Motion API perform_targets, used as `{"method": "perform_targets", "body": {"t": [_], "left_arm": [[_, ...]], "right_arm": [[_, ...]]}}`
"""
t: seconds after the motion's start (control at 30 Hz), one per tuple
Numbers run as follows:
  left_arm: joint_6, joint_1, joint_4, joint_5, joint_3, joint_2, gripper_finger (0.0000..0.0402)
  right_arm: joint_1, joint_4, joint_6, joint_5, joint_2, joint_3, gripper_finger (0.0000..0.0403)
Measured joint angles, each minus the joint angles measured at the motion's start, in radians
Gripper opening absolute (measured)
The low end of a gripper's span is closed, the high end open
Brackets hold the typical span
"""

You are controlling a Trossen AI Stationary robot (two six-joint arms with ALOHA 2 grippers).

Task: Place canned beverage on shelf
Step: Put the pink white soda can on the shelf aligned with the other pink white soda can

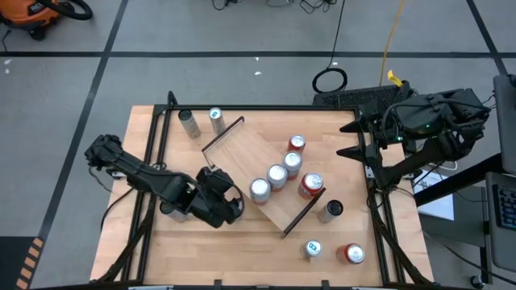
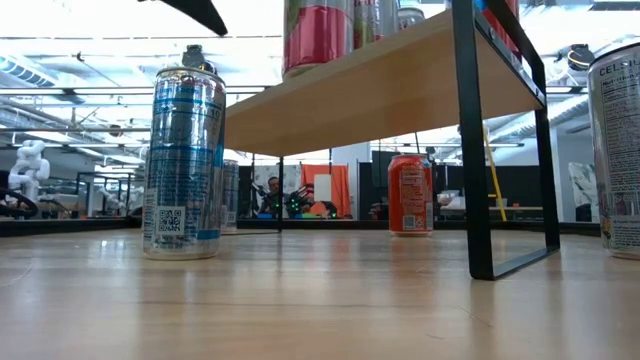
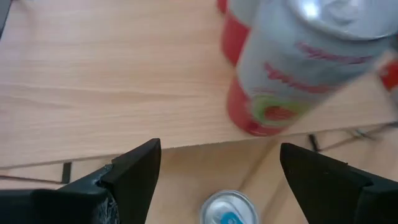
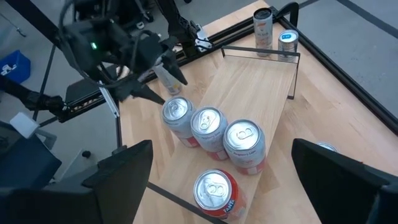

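The shelf (image 1: 242,157), a light-wood board with black end rails, stands diagonally on the wooden table (image 1: 161,258) and carries four cans (image 1: 278,176), silver and red. More cans stand on the table around it. The left gripper (image 1: 230,201) is released and empty beside the shelf edge. The right gripper (image 1: 355,138) is also released, at the table's far right corner.

high: straight down | low: tabletop level, near | wrists: close, both share shelf (image 1: 262,173) with high
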Motion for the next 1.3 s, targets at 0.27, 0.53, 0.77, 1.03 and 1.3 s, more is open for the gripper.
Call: {"method": "perform_targets", "body": {"t": [0.27,0.53,0.77,1.03,1.3], "left_arm": [[-0.018,0.021,0.049,0.003,0.000,0.050,0.0328],[-0.013,0.023,0.106,0.007,0.000,0.052,0.0328],[-0.005,0.022,0.142,0.008,0.000,0.052,0.0328],[0.004,0.022,0.078,0.020,0.000,0.052,0.0328],[-0.051,0.039,0.047,0.011,0.000,0.065,0.0328]], "right_arm": [[0.000,0.000,0.011,0.000,0.002,0.000,0.0364],[0.000,0.000,0.010,0.000,0.002,0.000,0.0364],[0.000,0.000,0.009,0.000,0.002,0.000,0.0364],[0.000,0.000,0.011,0.000,0.002,0.000,0.0364],[0.000,0.000,0.012,0.000,0.002,0.000,0.0364]]}}
